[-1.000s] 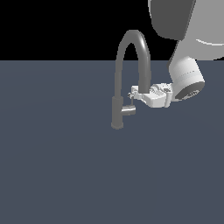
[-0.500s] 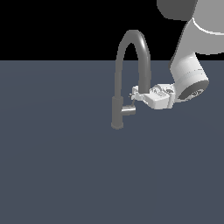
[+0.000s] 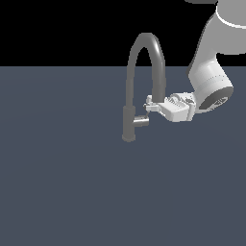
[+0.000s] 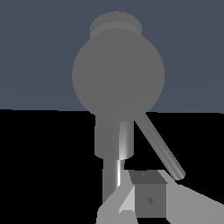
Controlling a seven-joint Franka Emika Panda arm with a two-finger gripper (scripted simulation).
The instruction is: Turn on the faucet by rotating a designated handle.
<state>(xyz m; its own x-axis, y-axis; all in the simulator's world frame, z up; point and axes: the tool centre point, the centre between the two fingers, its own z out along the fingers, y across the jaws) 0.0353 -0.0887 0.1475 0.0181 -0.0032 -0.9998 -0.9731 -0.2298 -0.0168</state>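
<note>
The grey gooseneck faucet (image 3: 129, 120) stands mid-scene, its spout arching over toward the exterior view's right. The handle (image 3: 141, 121), a short silver stub, juts from the base column toward the right. My gripper (image 3: 149, 103) sits just above and to the right of it, close by the spout's descending end. I see no gap between its fingers and nothing held. In the wrist view the handle (image 4: 118, 74) shows end-on as a big round face. Its thin lever (image 4: 159, 148) slants toward my gripper (image 4: 131, 199) and ends just beside a fingertip (image 4: 148, 199). Whether they touch is unclear.
A flat dark grey-blue surface (image 3: 72, 192) spreads around the faucet. My white arm (image 3: 211, 81) comes in from the exterior view's upper right.
The arm's upper links have swung toward the exterior view's right and upward. The gripper has stayed almost in place by the faucet. The handle looks unchanged.
</note>
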